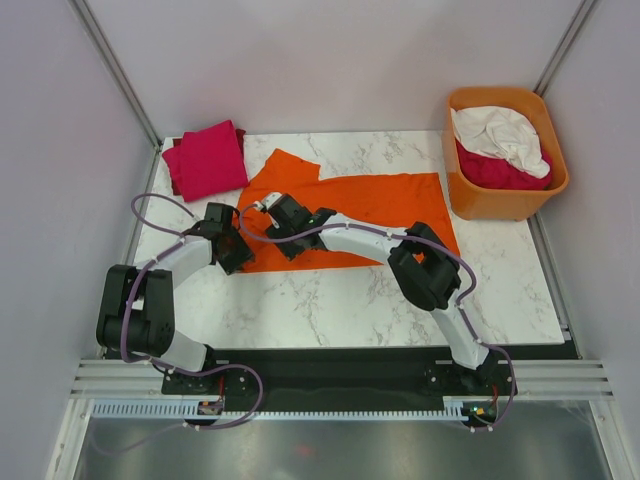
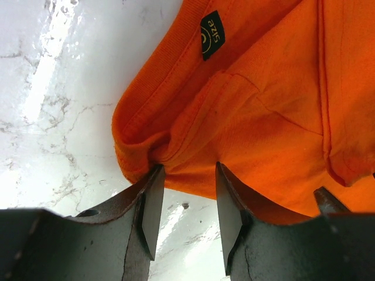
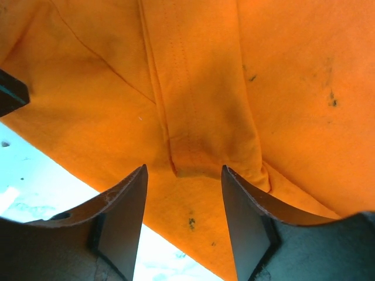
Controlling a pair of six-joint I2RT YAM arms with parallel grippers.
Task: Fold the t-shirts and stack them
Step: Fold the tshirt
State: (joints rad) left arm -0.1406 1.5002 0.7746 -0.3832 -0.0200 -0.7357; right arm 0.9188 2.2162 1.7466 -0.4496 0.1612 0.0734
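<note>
Marble table, pale lilac walls

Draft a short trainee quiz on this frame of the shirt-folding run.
1. True or false: the left gripper and right gripper both have jaws apart at the orange t-shirt.
2. The folded magenta t-shirt lies: A on the orange shirt; B at the far left corner of the table; C at its near right corner.
3. Fill in: the orange tub holds white and ___ cloth.
Key: 1 true; 2 B; 3 crimson.
</note>
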